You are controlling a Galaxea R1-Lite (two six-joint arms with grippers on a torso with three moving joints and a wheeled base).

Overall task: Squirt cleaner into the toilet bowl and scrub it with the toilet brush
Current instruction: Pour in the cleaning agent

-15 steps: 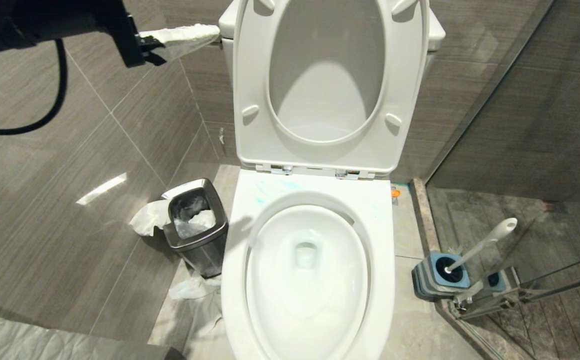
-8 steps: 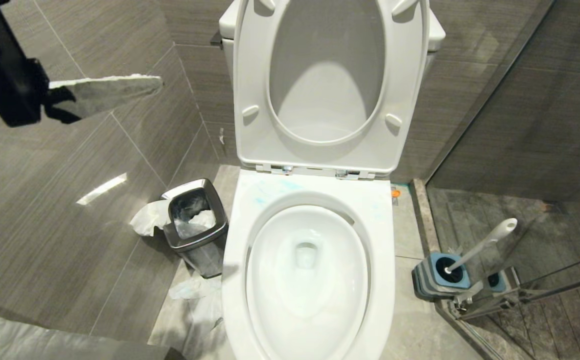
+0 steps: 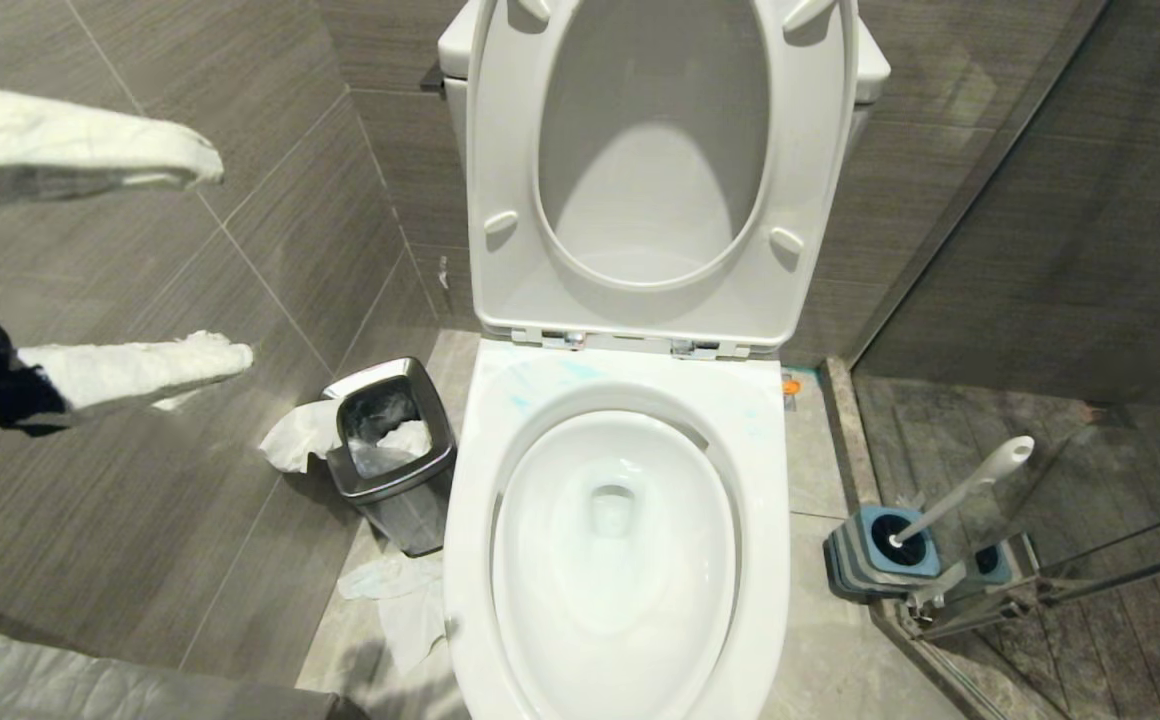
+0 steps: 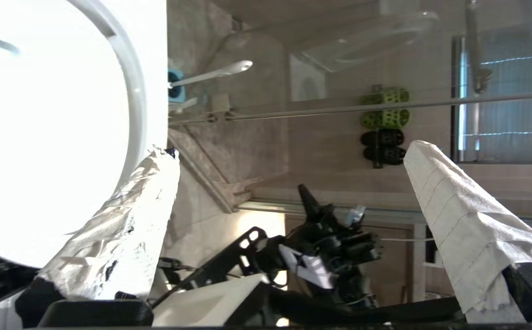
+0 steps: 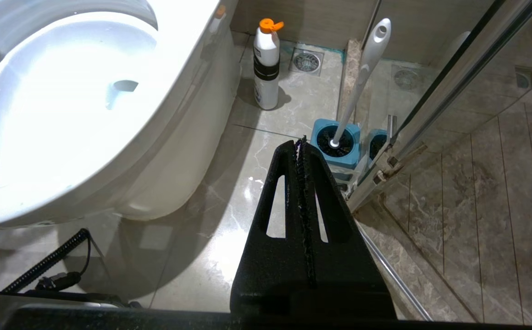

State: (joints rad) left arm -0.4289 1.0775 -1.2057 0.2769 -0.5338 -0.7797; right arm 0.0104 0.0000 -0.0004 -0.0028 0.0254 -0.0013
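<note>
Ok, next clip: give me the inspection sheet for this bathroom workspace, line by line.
Surface: grey tile floor, crumpled tissue beside the toilet.
Job's things: toilet bowl with seat and lid up, turquoise cleaner smears on the rear rim; toilet brush standing in its blue holder.
Clutter: steel waste bin stuffed with paper; orange-capped white bottle on the floor.
Grippers: left gripper open, paper-wrapped fingers empty, at the head view's left edge; right gripper shut, empty, out of the head view.
Cables: coiled black cable on the floor.
Surroundings: glass shower partition, tiled walls.
</note>
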